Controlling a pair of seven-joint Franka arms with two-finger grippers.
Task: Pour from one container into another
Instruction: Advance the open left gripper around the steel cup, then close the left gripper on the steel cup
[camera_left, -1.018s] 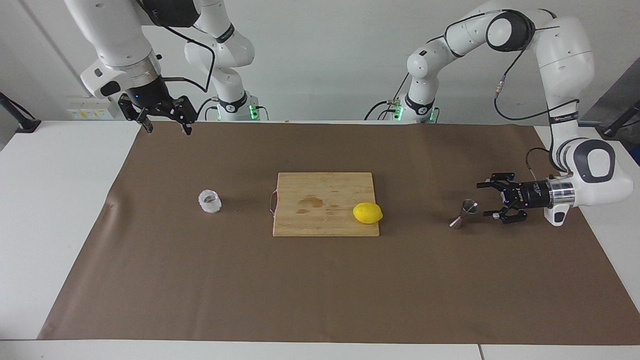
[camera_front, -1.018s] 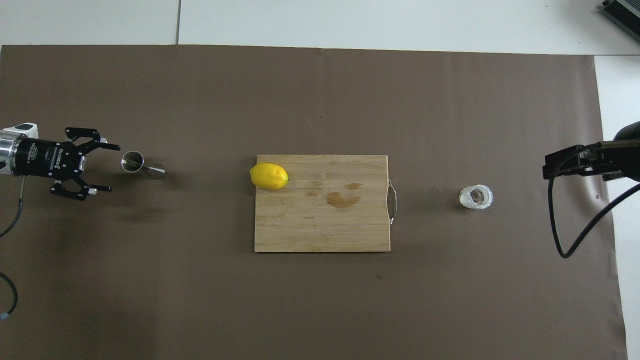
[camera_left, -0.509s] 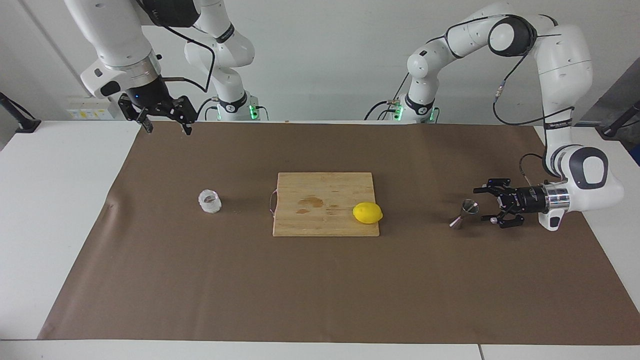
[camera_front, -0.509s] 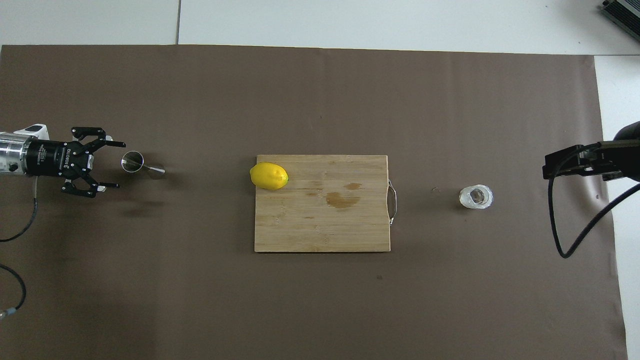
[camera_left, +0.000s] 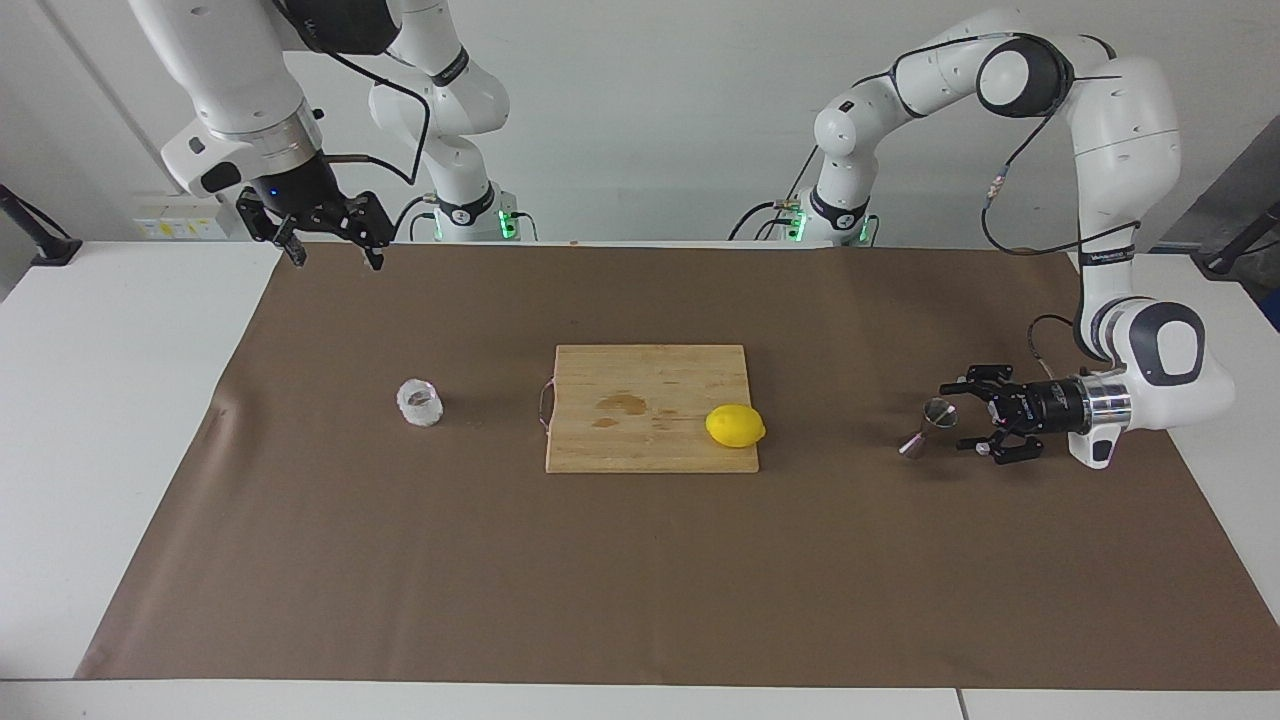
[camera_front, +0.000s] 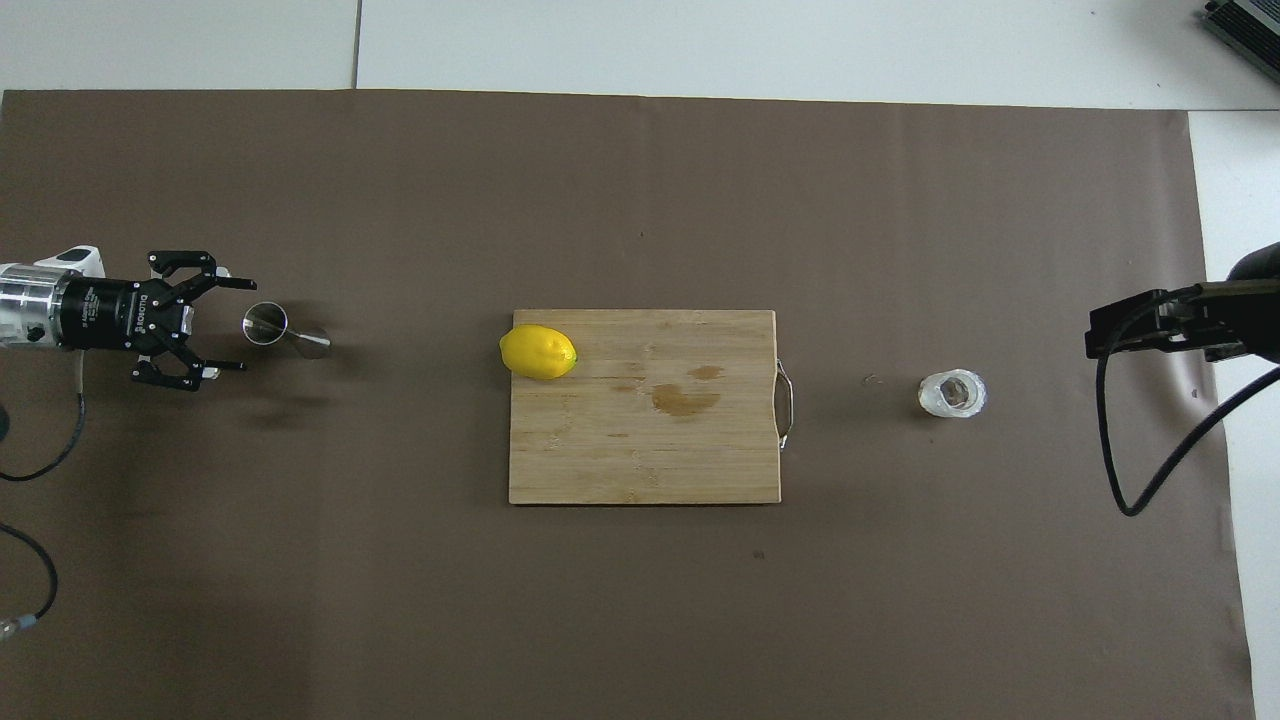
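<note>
Currently, progress: nothing is seen to be poured yet; both containers are untouched.
Cup (camera_left: 420, 403): stood on the table's brown mat (camera_left: 640, 560) toward the right arm's end, beside the cutting board (camera_left: 650, 385).
Jigger (camera_left: 930, 424): upright on the mat toward the left arm's end.
Left pincer (camera_left: 962, 417): held level just beside the jigger, fingers apart, nothing gripped.
Right pincer (camera_left: 333, 253): kept waiting aloft, fingers apart, empty.
Left to do: grasping, lifting, pouring.

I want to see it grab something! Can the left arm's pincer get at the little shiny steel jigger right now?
Probably yes. The left pincer is open, low over the mat right beside the jigger, pointing at it, with nothing between them. The lemon sits well clear on the cutting board.
</note>
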